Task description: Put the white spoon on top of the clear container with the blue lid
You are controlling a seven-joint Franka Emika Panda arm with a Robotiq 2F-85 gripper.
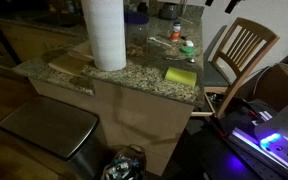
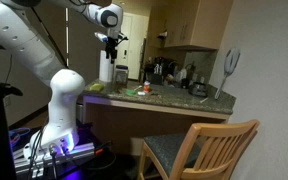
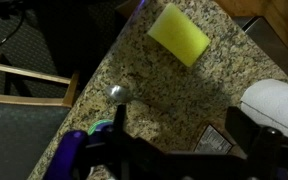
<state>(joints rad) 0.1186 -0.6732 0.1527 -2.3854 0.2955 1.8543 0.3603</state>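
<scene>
Paper-towel roll (image 1: 106,35) and sponge (image 1: 180,75) near gripper (image 2: 111,44)

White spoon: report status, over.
Gripper above counter, jaws open. White spoon lying on the granite, not picked up. Yellow sponge beyond it, apart.

Pretty dim in here from my end. I'm looking at a speckled granite counter (image 1: 139,72) with a wooden slat-back chair (image 1: 246,45) at its end. In an exterior view, wooden cabinets (image 2: 189,22) hang up high by a plain beige wall (image 2: 274,70). A metal-lidded bin (image 1: 46,128) sits low beside the counter. There's a blue-violet glow (image 1: 272,140) down near the floor.
</scene>
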